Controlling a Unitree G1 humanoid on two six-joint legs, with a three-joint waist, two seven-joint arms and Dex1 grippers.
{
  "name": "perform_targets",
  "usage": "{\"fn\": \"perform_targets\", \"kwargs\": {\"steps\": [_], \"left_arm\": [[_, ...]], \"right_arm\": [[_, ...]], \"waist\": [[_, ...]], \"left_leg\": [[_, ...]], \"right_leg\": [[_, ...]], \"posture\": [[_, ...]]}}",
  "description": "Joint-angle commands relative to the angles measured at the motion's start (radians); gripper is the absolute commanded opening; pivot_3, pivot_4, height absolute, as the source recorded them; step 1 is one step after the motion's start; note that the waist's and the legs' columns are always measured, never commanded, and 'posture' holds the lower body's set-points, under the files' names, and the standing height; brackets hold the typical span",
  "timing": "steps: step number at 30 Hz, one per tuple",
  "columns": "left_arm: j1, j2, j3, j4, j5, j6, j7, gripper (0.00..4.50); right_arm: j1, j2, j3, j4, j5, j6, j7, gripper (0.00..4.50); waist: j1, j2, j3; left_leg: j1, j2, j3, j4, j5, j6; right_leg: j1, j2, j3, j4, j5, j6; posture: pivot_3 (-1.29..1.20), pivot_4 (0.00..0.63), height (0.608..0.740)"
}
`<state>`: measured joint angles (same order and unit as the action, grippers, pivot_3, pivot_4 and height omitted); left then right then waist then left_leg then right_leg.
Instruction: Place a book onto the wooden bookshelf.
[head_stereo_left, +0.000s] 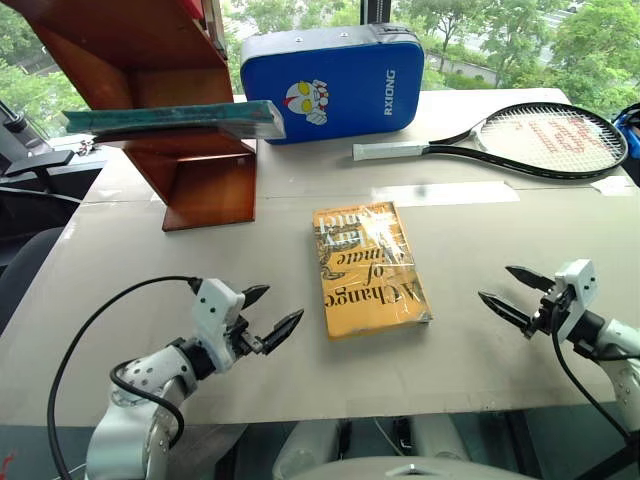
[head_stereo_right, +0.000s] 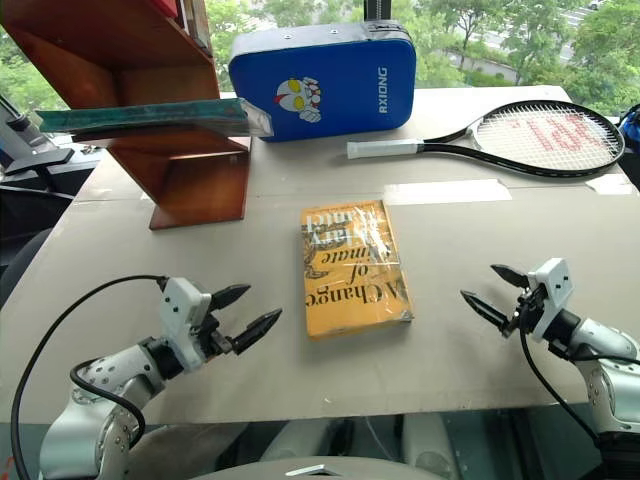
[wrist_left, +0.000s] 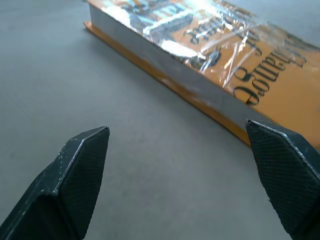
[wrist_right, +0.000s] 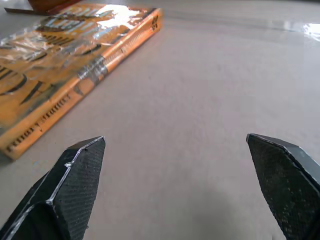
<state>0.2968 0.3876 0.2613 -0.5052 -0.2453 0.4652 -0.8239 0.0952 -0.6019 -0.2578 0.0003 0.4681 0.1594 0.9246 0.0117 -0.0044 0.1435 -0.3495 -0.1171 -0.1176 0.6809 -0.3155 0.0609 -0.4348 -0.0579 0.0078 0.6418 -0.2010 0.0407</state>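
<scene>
the teal book (head_stereo_left: 170, 119) lies flat on a board of the wooden bookshelf (head_stereo_left: 190, 170), at the far left of the table (head_stereo_left: 120, 300). its clear wrap shines, and its right end juts out past the shelf's side panel, toward the blue case (head_stereo_left: 330, 82). the bookshelf is reddish-brown, with slanted sides, and its foot stands on the table top.

the blue case stands upright at the far edge, just right of the shelf, with a cartoon face on its front. a tennis racket (head_stereo_left: 550, 140) lies flat to the right of the case, its handle pointing left toward the middle of the table.

a yellow-orange book (head_stereo_left: 368, 268) in clear wrap lies flat near the middle of the table, with black lettering on its cover. it sits between the two grippers and touches neither.

the left gripper (head_stereo_left: 268, 315) hangs low over the near left part of the table, its two black fingers spread wide and holding nothing. it points right, toward the near left corner of the yellow-orange book, with a gap of bare table between them. the left wrist view shows that book's page edge just past the fingertips (wrist_left: 82, 165).

the right gripper (head_stereo_left: 513, 295) hangs over the near right part of the table, its fingers also spread wide and empty. it points left toward the yellow-orange book, well apart from it.
</scene>
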Motion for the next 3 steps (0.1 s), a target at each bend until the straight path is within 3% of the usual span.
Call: {"fn": "perform_targets", "kwargs": {"steps": [1, 3], "left_arm": [[0.058, 0.019, -0.023, 0.046, 0.047, -0.158, 0.016, 4.48], [0.064, 0.029, -0.035, 0.080, 0.061, -0.221, 0.025, 4.48]], "right_arm": [[0.020, -0.007, -0.044, 0.000, -0.025, -0.084, -0.002, 4.50], [0.038, -0.010, -0.045, 0.012, -0.034, -0.108, 0.004, 4.50]], "waist": [[0.001, 0.000, 0.000], [0.002, 0.000, 0.000]], "left_leg": [[0.003, 0.000, 0.000, -0.001, 0.000, 0.000], [0.005, 0.001, 0.000, -0.002, 0.000, 0.000]], "right_leg": [[0.003, 0.000, 0.000, -0.001, 0.000, 0.000], [0.005, 0.000, 0.000, -0.002, 0.000, 0.000]], "posture": [[0.00, 0.150, 0.740], [0.00, 0.150, 0.740]]}}
